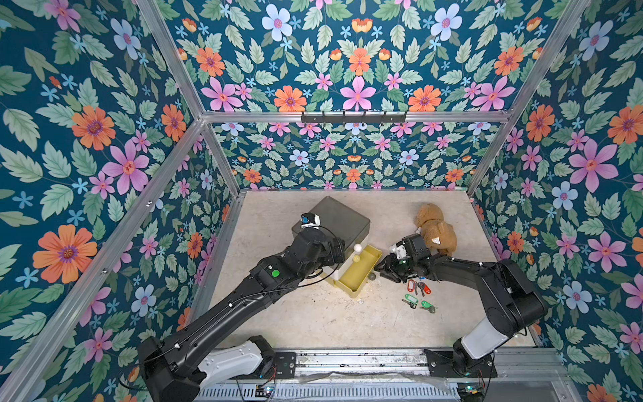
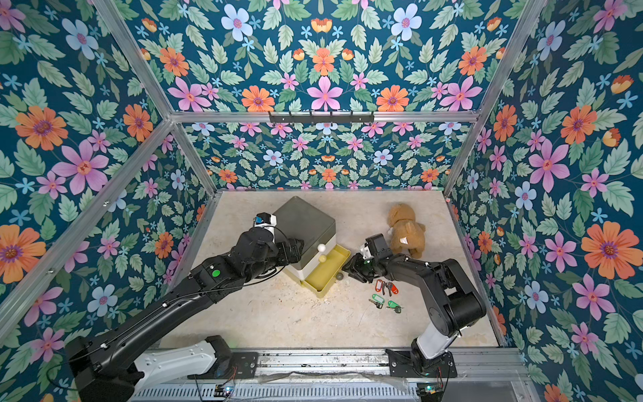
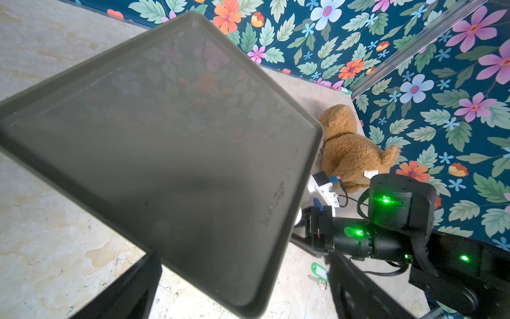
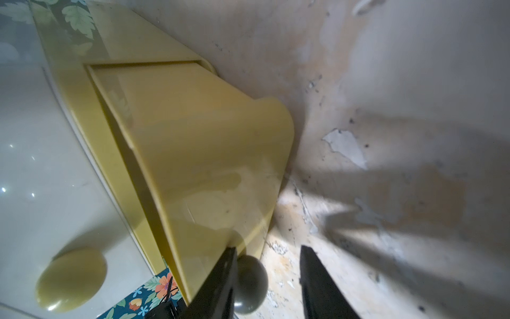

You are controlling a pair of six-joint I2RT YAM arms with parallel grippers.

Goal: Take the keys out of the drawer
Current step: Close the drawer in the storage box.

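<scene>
A small cabinet (image 1: 334,217) with a grey top has its bottom yellow drawer (image 1: 358,273) pulled out; what I see of the drawer's inside is bare. The keys lie on the table to the drawer's right: two with red tags (image 1: 419,287) and two with green tags (image 1: 417,302), one green tag (image 3: 318,269) also showing in the left wrist view. My right gripper (image 4: 269,248) is open at the drawer's front, one finger (image 4: 220,276) beside the grey knob (image 4: 249,284). My left gripper (image 3: 242,256) is open, its jaws wide on either side of the cabinet top's corner.
A brown plush dog (image 1: 435,228) lies at the back right, just behind my right wrist. The cabinet's upper drawers, with a white knob (image 1: 357,247) and a yellow knob (image 1: 355,258), are closed. Flowered walls enclose the table on three sides.
</scene>
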